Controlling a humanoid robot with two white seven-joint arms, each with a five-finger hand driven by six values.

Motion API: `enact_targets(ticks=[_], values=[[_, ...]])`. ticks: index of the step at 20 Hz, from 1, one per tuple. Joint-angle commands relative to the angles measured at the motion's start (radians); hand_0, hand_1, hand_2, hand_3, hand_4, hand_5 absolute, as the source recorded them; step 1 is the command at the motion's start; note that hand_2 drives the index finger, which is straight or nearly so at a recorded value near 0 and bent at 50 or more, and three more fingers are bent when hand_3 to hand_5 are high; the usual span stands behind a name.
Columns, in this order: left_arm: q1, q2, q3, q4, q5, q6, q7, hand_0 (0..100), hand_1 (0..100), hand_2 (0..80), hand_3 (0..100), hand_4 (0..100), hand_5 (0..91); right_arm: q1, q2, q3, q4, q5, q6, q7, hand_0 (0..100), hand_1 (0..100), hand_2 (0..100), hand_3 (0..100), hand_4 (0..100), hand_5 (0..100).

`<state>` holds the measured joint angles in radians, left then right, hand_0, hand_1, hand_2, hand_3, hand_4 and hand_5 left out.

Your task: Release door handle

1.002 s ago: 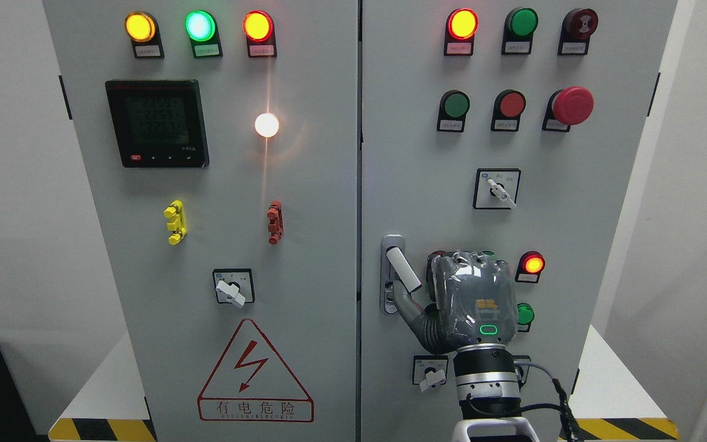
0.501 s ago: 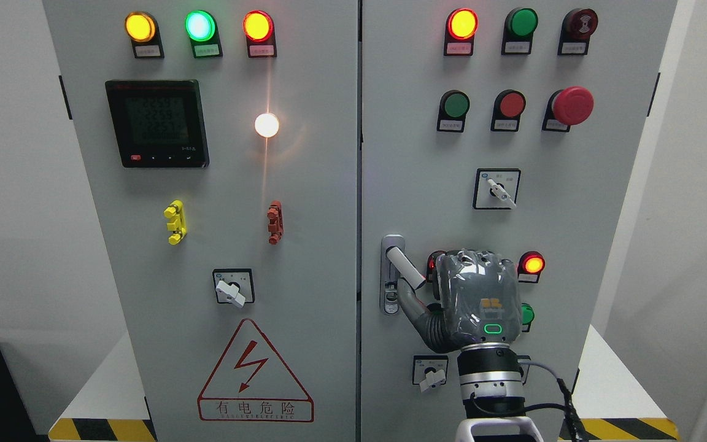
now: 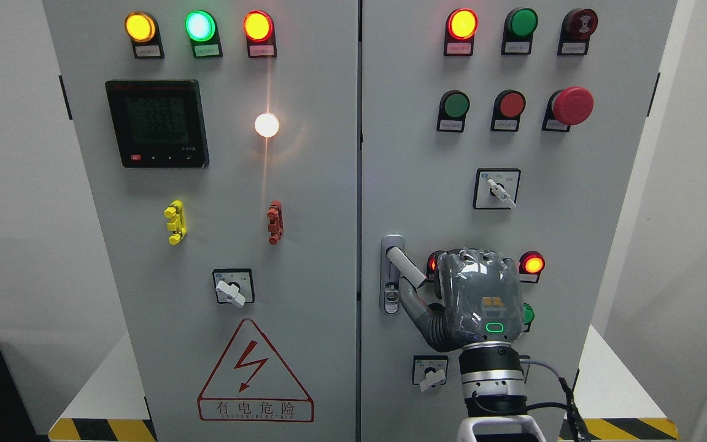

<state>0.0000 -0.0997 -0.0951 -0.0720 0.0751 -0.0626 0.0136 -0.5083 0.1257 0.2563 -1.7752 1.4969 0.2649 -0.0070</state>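
While fisted, right hand (image 3: pixel 479 298) thumbs beneath door handle (image 3: pixel 407 267).

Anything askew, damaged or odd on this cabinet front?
One thing: the white lever door handle on the grey right cabinet door is swung out diagonally from its upright silver backplate, not in line with it. The right hand sits close beside it. No damage visible.

Industrial electrical room — grey control cabinet (image 3: pixel 304 215), indicator lamps (image 3: pixel 200 26), digital meter (image 3: pixel 157 123), high-voltage warning sign (image 3: pixel 254 377)
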Motion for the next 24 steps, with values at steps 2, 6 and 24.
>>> enact_targets(ticks=[2, 6, 24], values=[[0.017, 0.000, 0.000, 0.000, 0.000, 0.000, 0.000, 12, 56, 0.0, 0, 0, 0.0, -0.001, 0.000, -0.002, -0.001, 0.000, 0.000, 0.001, 40, 46, 92, 100, 100, 100], [0.017, 0.000, 0.000, 0.000, 0.000, 0.000, 0.000, 12, 56, 0.0, 0, 0, 0.0, -0.002, 0.000, -0.003, -0.009, 0.000, 0.000, 0.001, 40, 46, 92, 100, 100, 100], [0.017, 0.000, 0.000, 0.000, 0.000, 0.000, 0.000, 12, 56, 0.0, 0, 0, 0.0, -0.006, 0.000, -0.011, -0.020, 0.000, 0.004, -0.001, 40, 44, 92, 100, 100, 100]])
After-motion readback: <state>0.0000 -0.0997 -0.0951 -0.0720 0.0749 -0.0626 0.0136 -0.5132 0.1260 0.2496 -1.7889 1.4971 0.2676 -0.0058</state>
